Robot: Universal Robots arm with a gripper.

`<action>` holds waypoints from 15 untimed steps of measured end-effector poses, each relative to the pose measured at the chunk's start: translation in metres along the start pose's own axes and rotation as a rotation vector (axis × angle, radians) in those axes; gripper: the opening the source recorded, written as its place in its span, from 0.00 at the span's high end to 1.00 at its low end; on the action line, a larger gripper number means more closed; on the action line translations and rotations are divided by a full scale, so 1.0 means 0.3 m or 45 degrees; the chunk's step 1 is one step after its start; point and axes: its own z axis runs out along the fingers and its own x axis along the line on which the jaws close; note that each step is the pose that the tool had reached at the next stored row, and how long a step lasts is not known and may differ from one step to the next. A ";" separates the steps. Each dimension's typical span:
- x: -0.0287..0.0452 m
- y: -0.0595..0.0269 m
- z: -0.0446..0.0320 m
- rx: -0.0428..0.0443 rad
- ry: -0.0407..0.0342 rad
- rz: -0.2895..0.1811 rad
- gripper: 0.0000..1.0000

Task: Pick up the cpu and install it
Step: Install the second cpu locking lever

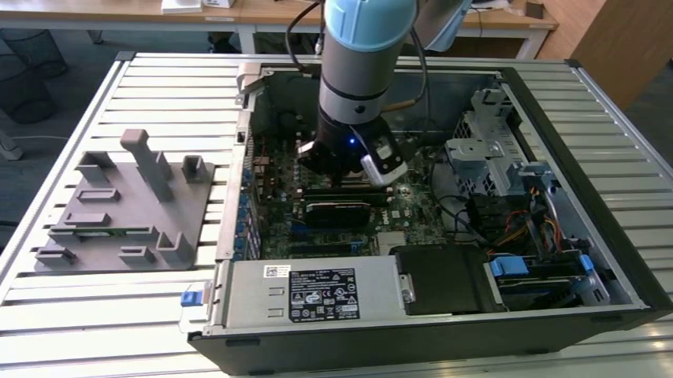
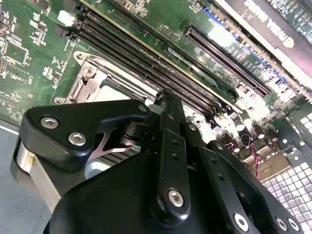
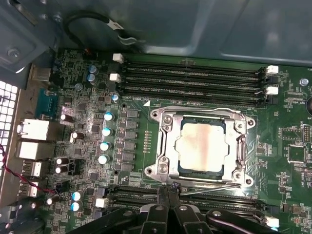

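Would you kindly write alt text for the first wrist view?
A square silver-grey metal-topped cpu sits inside the silver metal socket frame on a green motherboard. Long black memory slots run alongside the socket, and the black gripper is near the frame's edge.

Place: robotics lab or test workshop
Bench: slatted metal table (image 1: pixel 63 315)
On it: opened computer case (image 1: pixel 421 315), grey fixture block (image 1: pixel 121 209) beside the case
Behind the case: wooden desks (image 1: pixel 263 16), wire bin (image 1: pixel 27 75)

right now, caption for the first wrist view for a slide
CPU seated in the motherboard socket, gripper just beside the socket frame.
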 end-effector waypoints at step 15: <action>0.020 -0.023 0.015 -0.036 -0.0025 -0.002 0.89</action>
